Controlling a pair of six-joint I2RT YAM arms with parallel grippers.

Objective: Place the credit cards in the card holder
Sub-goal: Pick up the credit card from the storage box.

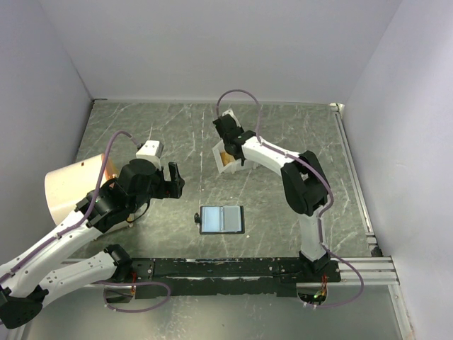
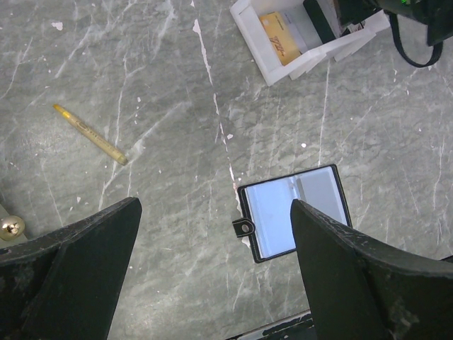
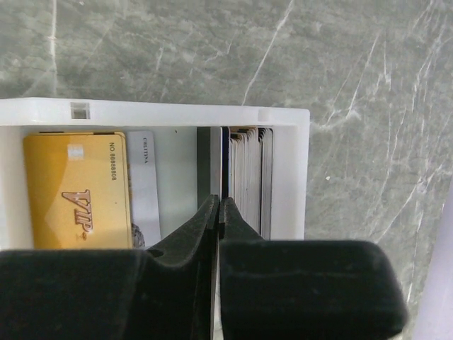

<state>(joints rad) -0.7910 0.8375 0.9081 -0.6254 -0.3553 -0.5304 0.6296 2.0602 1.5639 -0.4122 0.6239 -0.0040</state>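
Card holder (image 1: 222, 219) lies nearest, flat on the table (image 1: 141, 127), opened with its pale inside turned up. I think it is laid so because the pockets must be free for a card to slide in. No card shows in it yet. Left of it and a little farther, the left claw (image 1: 172, 177) hangs above the table with its fingers spread wide and nothing between them, probably ready to steady the holder. Farther away, the white box (image 3: 177, 112) holds the credit cards (image 3: 248, 177). A gold card (image 3: 76, 190) and a silver one lie flat, and the others stand on edge in a pack at the right wall, which offers thin edges to catch. The right claw (image 3: 219, 212) reaches into the box, fingers pressed together at the left side of this pack. Whether a card is nipped between them, I cannot tell.
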